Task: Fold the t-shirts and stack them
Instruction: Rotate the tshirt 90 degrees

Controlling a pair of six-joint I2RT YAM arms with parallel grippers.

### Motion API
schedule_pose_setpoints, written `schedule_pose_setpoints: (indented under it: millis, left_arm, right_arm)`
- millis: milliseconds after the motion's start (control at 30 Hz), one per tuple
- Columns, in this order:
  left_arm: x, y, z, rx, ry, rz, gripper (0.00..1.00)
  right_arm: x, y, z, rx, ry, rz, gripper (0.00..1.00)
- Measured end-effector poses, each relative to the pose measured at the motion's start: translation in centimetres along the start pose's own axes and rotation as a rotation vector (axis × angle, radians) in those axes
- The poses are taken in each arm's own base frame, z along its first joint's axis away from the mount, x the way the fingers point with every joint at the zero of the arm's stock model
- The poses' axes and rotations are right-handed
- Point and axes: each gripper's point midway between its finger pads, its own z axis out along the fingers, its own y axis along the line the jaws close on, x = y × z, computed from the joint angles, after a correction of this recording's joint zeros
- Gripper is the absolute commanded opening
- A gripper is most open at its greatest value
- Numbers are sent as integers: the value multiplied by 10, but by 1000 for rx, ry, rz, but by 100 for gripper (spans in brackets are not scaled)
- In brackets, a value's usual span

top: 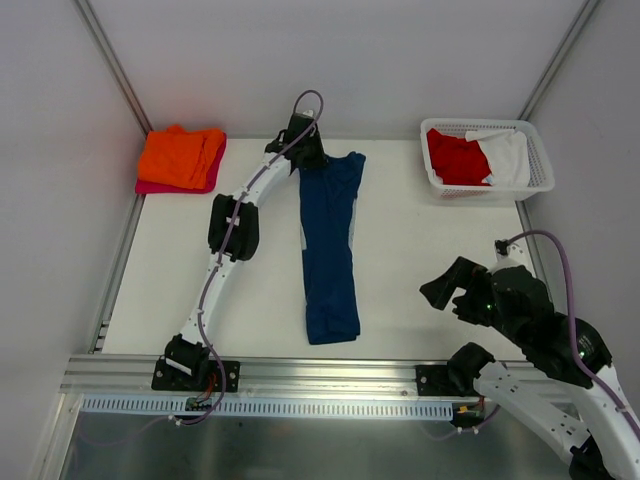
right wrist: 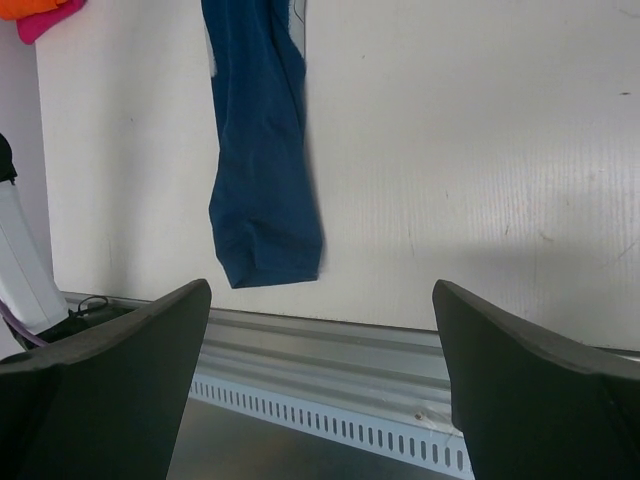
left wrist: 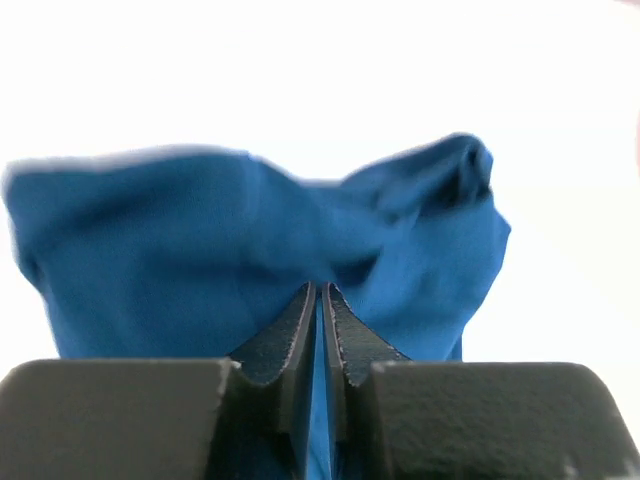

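- Two arms worked over the table: the left one reached to the upper middle of the top view, and the right one sat folded at the lower right.
- The left fingers were clamped on the upper end of the navy t-shirt. In the left wrist view, only a thin layer of blue cloth lay between them.
- The navy t-shirt lay as a long, narrow strip down the centre of the table, ending near the table's lower edge.
- The right fingers were spread wide and held nothing, at the lower right, well apart from the navy t-shirt.
- At the upper left, a folded orange t-shirt lay on top of a magenta-pink t-shirt.
- At the upper right, a white basket held a red t-shirt on its left side and a white t-shirt on its right.
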Motion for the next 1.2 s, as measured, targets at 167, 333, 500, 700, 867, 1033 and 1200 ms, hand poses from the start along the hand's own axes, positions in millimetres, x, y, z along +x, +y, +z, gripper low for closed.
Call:
schedule_pose_setpoints:
  millis: [167, 333, 500, 700, 867, 1033, 1200]
  left_arm:
    - [-39, -9, 2, 57, -148, 40, 13]
    - [-64, -21, 4, 113, -255, 72, 31]
    - [-64, -32, 1, 166, -253, 106, 94]
    - [-23, -39, -79, 113, -76, 101, 96]
    - [-37, -101, -247, 207, -153, 142, 93]
    - [-5, -133, -413, 366, -282, 174, 92]
    - [117, -58, -408, 294, -92, 81, 89]
  right_arm:
    - [-7, 3, 2, 22, 0, -34, 99]
    - [-7, 2, 9, 50, 12, -62, 99]
    - [-9, 5, 15, 56, 17, -79, 100]
    - [-10, 12, 33, 89, 51, -121, 99]
    - [-11, 17, 51, 113, 84, -181, 99]
    - [-12, 21, 64, 88, 83, -194, 100]
    - [24, 11, 111, 63, 217, -147, 99]
